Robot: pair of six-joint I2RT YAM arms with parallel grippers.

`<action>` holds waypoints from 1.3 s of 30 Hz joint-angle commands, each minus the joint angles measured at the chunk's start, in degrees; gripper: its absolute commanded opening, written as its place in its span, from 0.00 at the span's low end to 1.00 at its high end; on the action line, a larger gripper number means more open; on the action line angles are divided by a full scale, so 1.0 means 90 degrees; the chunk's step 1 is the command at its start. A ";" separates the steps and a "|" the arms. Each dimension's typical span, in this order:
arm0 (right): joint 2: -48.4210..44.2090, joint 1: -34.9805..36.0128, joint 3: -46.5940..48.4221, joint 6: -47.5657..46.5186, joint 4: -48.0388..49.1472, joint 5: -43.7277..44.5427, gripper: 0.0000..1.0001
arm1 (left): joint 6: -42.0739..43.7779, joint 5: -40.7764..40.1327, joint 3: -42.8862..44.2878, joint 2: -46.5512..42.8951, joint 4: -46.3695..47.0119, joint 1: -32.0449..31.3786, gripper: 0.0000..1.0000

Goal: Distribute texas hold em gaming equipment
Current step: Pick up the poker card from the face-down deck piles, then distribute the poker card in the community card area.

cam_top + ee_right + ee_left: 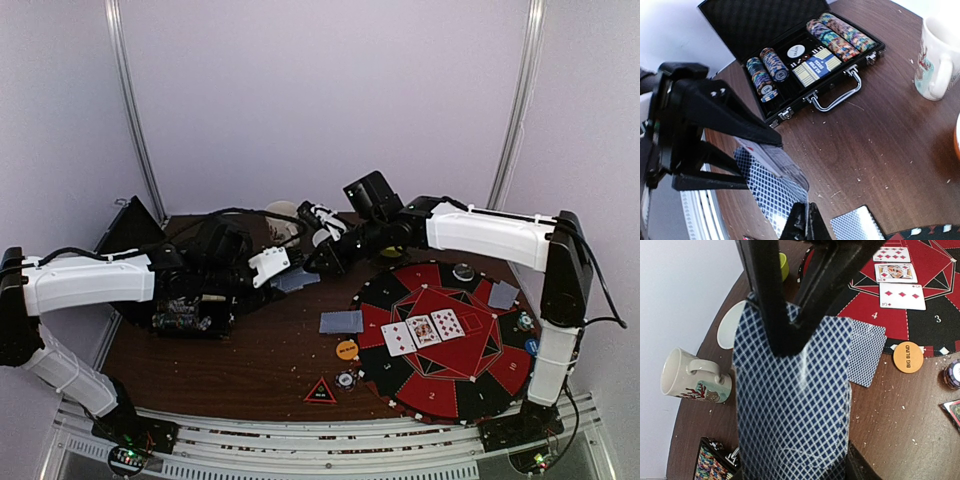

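Note:
My left gripper (272, 266) is shut on a deck of blue-lattice-backed playing cards (790, 405) and holds it above the brown table. My right gripper (322, 256) reaches over from the right, and its fingers (807, 222) are shut on the edge of the deck's top card (772, 192). Three face-up cards (425, 330) lie on the red-and-black poker mat (440, 385). Face-down cards lie at the mat's left edge (341, 322) and its far right (503, 294). An orange BIG BLIND disc (908, 357), a black triangular marker (320, 392) and a small chip (345, 379) lie near the front.
An open black chip case (805, 60) stands at the left, under my left arm. A cream mug (692, 377), a white bowl (730, 325) and a green bowl (783, 265) stand at the back. A black-and-white disc (463, 271) and a blue disc (531, 347) sit on the mat's rim.

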 commanded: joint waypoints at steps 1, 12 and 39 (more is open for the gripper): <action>-0.0117 -0.0028 0.0372 -0.0206 -0.0579 0.0029 0.00 | 0.0001 0.0115 0.0008 -0.0045 0.0279 -0.0028 0.44; -0.1248 -0.0802 -0.0155 0.0157 -0.0693 -0.0090 0.00 | -0.0008 0.0096 0.0023 -0.0044 0.0289 -0.0028 0.44; -0.4624 -0.4676 -0.7098 0.5047 0.1841 0.2811 0.00 | -0.0048 -0.0029 0.0050 -0.0161 0.0279 -0.0086 0.44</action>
